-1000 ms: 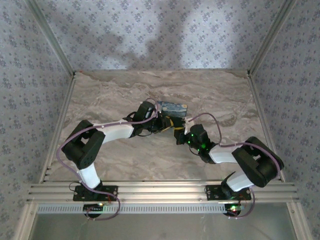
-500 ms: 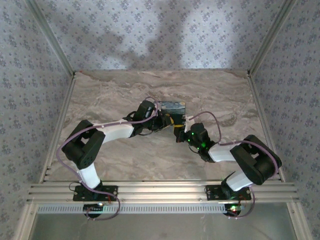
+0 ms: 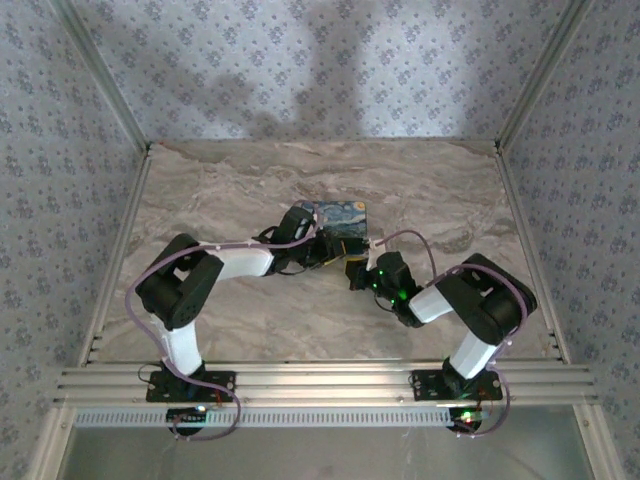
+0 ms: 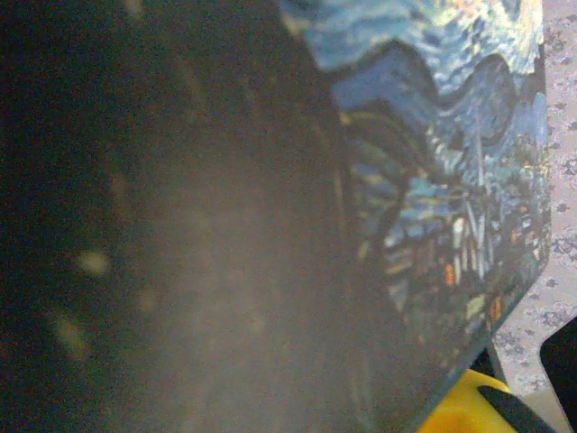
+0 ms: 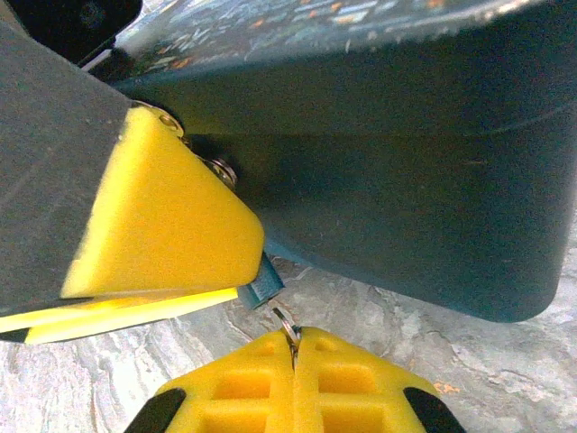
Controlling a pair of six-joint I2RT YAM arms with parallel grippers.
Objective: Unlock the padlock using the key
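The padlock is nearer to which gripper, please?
Left, narrowly. In the right wrist view the left gripper touches the padlock from above; the right gripper, shut on the key, sits just below it.

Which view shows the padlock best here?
The right wrist view: the teal padlock sits close up, just beyond the right hand. From the top external view it is too small to tell; the left wrist view gives the painted box.
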